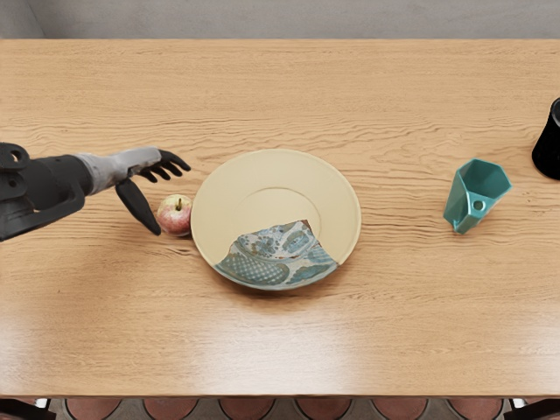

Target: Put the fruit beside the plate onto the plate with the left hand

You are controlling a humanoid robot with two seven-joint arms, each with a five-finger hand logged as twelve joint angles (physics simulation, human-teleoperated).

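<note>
A small red-yellow apple stands upright on the wooden table, just off the left rim of a cream plate that has a patterned blue-grey patch at its front. My left hand comes in from the left edge and hovers right beside the apple. Its black fingers are spread above and behind the fruit, and the thumb points down along the apple's left side. Nothing is held. The right hand is out of view.
A teal cup stands upright on the table to the right of the plate. A black object shows at the right edge. The table's front edge runs across the bottom.
</note>
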